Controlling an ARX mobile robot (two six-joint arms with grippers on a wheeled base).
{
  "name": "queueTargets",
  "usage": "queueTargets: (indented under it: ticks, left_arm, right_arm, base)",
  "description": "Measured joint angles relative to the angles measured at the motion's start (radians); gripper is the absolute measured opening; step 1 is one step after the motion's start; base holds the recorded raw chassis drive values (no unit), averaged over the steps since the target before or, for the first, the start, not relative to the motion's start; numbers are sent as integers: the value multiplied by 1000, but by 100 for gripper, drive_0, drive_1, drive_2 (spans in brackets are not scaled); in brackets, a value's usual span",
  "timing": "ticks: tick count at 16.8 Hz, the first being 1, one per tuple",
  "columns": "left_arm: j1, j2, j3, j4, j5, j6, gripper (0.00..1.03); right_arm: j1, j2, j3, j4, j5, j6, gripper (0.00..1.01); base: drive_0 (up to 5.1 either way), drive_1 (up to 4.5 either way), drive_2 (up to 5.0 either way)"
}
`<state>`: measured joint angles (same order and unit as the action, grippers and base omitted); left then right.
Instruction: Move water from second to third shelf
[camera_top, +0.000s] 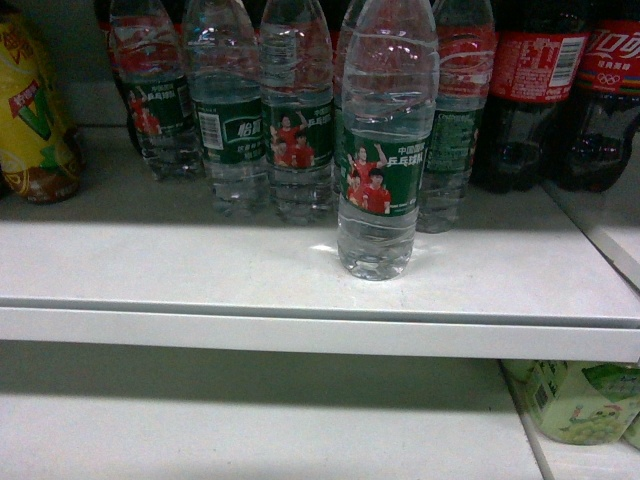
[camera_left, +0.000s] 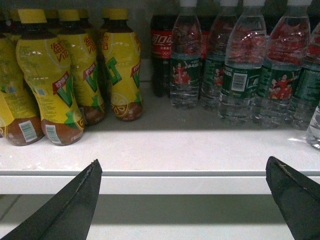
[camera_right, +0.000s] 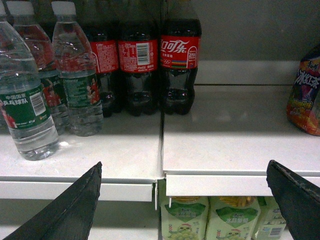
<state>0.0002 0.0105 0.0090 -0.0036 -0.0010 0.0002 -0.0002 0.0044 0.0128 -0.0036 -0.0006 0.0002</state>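
We're pre-grasp: clear ribbed water bottle with green label stands alone, forward on the white shelf. Both hands wide, empty. Next: right hand closes on it.

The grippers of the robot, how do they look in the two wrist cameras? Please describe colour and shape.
Only the fingers show. The left gripper has two dark, nearly black fingers that taper to blunt tips, matte, with a paler worn line along the inner edge. The right gripper looks the same, its fingers dark and wedge-shaped. No cables or markings are visible, and the head view shows neither arm.
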Motion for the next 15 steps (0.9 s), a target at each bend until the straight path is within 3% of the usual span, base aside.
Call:
queueTargets:
  ticks: [15]
  left_arm:
    - [0,0,0,0,0,0,98]
  right_arm:
    - [0,0,0,0,0,0,98]
  base:
    - [0,0,0]
